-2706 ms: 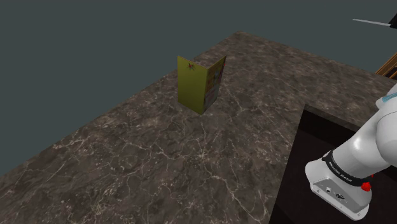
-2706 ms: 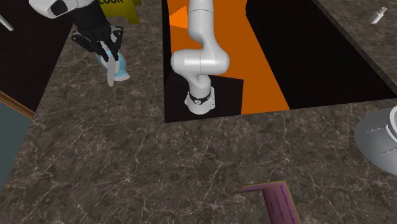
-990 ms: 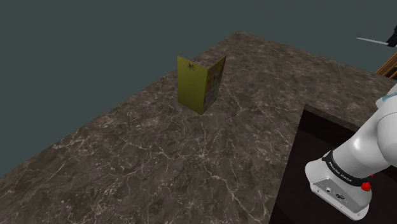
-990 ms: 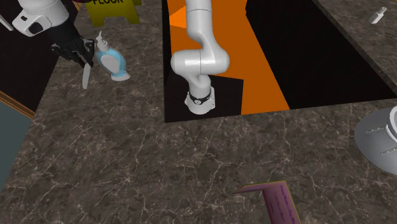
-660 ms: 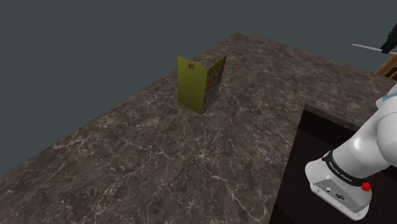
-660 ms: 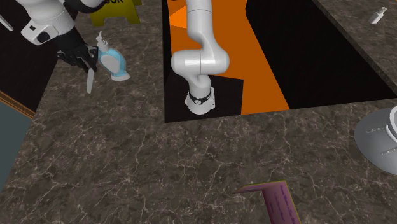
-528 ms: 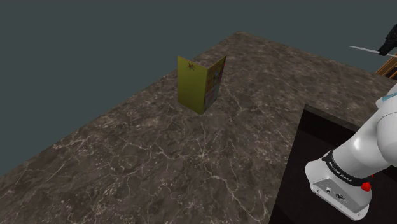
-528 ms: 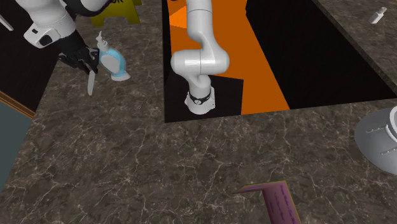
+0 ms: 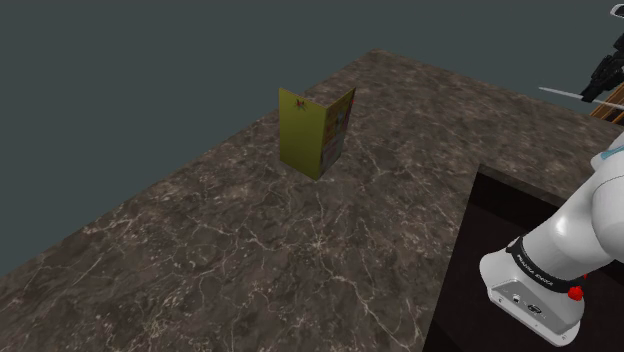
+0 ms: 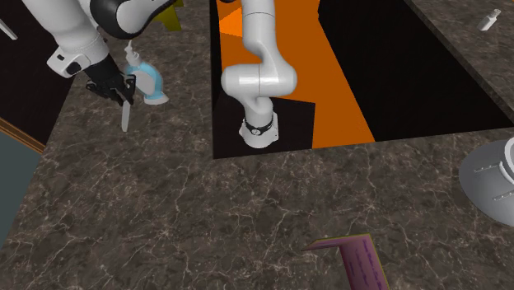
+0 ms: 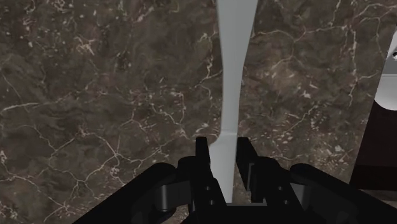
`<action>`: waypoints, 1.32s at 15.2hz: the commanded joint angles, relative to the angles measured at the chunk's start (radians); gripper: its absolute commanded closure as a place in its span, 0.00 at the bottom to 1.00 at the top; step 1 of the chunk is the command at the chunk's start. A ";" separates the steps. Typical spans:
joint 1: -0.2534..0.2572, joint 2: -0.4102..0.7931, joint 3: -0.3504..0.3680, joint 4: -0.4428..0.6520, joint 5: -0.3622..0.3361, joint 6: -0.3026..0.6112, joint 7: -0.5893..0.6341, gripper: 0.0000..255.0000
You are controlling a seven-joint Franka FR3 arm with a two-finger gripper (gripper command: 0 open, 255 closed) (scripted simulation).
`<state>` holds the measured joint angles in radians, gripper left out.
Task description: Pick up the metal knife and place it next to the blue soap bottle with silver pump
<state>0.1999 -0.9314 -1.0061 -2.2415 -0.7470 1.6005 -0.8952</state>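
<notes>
- counter (image 9: pixel 250 250): dark veined stone, grey backdrop behind.
- card (image 9: pixel 316 130): yellow-green, folded, standing upright on the counter.
- arm (image 9: pixel 560 250): white, its base in a black recess (image 9: pixel 490 215), lower right.
- gripper (image 9: pixel 596 88): black, at the right edge.
- knife (image 9: pixel 560 93): thin pale blade, pointing left from the gripper.

Olive folded card (image 9: pixel 317 130) upright on dark marble counter (image 9: pixel 250 230); grey domed object (image 10: pixel 492 185), small white bottle (image 10: pixel 491 19) well apart.
</notes>
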 commanded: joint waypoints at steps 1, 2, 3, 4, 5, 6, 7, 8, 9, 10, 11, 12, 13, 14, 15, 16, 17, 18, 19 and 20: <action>-0.002 -0.004 -0.014 -0.022 -0.012 0.021 0.005 1.00; -0.003 -0.006 -0.022 -0.033 -0.018 0.032 0.008 1.00; -0.003 -0.007 -0.030 -0.043 -0.025 0.042 0.010 1.00; -0.004 -0.009 -0.039 -0.053 -0.031 0.053 0.012 1.00; -0.004 -0.010 -0.047 -0.063 -0.038 0.063 0.014 1.00; -0.005 -0.011 -0.056 -0.073 -0.045 0.074 0.016 1.00; -0.005 -0.012 -0.065 -0.083 -0.052 0.085 0.018 1.00; -0.005 -0.012 -0.074 -0.092 -0.059 0.095 0.020 1.00; -0.005 -0.013 -0.083 -0.101 -0.066 0.106 0.023 1.00; -0.004 -0.013 -0.093 -0.110 -0.073 0.117 0.025 1.00; -0.004 -0.014 -0.103 -0.119 -0.080 0.128 0.027 1.00; -0.003 -0.014 -0.113 -0.127 -0.088 0.139 0.029 1.00; -0.002 -0.013 -0.123 -0.135 -0.095 0.150 0.032 1.00; -0.001 -0.013 -0.134 -0.143 -0.103 0.161 0.034 1.00; 0.000 -0.013 -0.144 -0.151 -0.111 0.172 0.036 1.00; 0.002 -0.012 -0.155 -0.159 -0.118 0.183 0.039 1.00; 0.003 -0.011 -0.166 -0.166 -0.126 0.194 0.041 1.00; 0.005 -0.010 -0.178 -0.174 -0.134 0.205 0.043 1.00; 0.007 -0.009 -0.189 -0.180 -0.143 0.216 0.046 1.00; 0.010 -0.008 -0.201 -0.187 -0.151 0.227 0.048 1.00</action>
<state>0.2057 -0.9415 -1.1930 -2.4226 -0.8886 1.8151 -0.8491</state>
